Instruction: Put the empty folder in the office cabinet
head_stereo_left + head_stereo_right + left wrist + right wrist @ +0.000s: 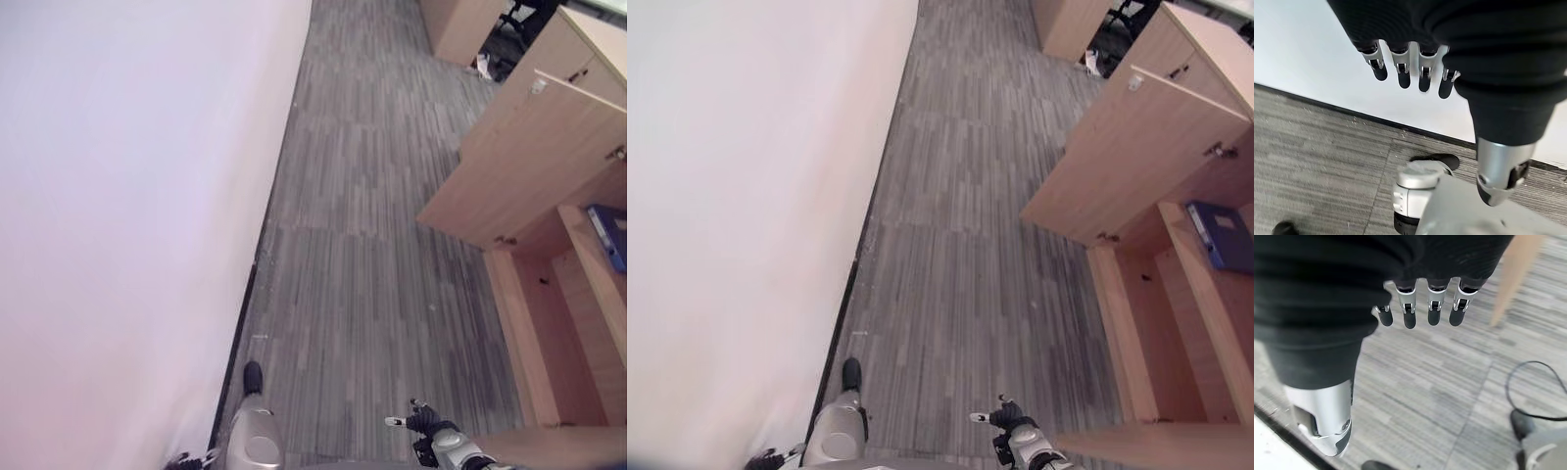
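A blue folder [1220,235] lies on a shelf inside the light wooden office cabinet [1205,323] at the right, partly cut off by the view's edge. The cabinet's door [529,157] stands swung out over the carpet. My right hand [423,423] hangs low near the cabinet's front corner; in the right wrist view its fingers [1409,316] are straight and hold nothing. My left hand [1400,68] hangs beside the white wall, with its fingers relaxed and nothing in them.
A white wall [127,196] with a dark baseboard runs along the left. Grey striped carpet [362,245] lies between the wall and the cabinet. Farther back stand another wooden unit [460,29] and an office chair [519,18], with a white scrap [483,67] on the floor.
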